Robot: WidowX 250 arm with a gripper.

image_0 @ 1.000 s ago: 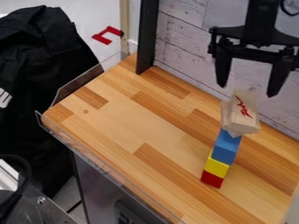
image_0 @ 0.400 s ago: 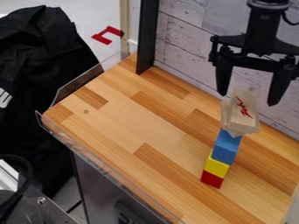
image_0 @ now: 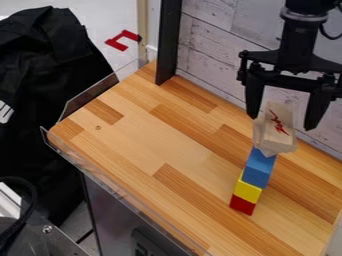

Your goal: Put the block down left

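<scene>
In the camera view, the black gripper (image_0: pixel 282 123) hung at about 2 o'clock from the middle of the scene, its arm coming in from the top edge. The claw was open, with its two fingers spread wide and pointing down toward 6 o'clock. Nothing was gripped between them. One fingertip was just beside the 10 o'clock side of the pale wooden block (image_0: pixel 277 131), and the other was near its 3 o'clock side, with a gap showing between. Whether the nearer fingertip touched the wood could not be told.

That pale block, marked with a red scribble, sat at 3 o'clock, at the top of a stack. Under it came a blue block (image_0: pixel 259 170), then a yellow block (image_0: pixel 247 191), and at the bottom a red block (image_0: pixel 242 205), which rested on the wooden tabletop (image_0: pixel 140 145) at about 4 o'clock. In the picture, the stack ran from the red block up toward half past twelve.

A black post (image_0: pixel 168 45) rose at 12 o'clock, beside a wall of whitish planks (image_0: pixel 210 57) that ran round to 3 o'clock. Black cloth (image_0: pixel 53 65) lay beyond the table at 10 o'clock, and a red shape (image_0: pixel 120 37) showed at 11 o'clock.
</scene>
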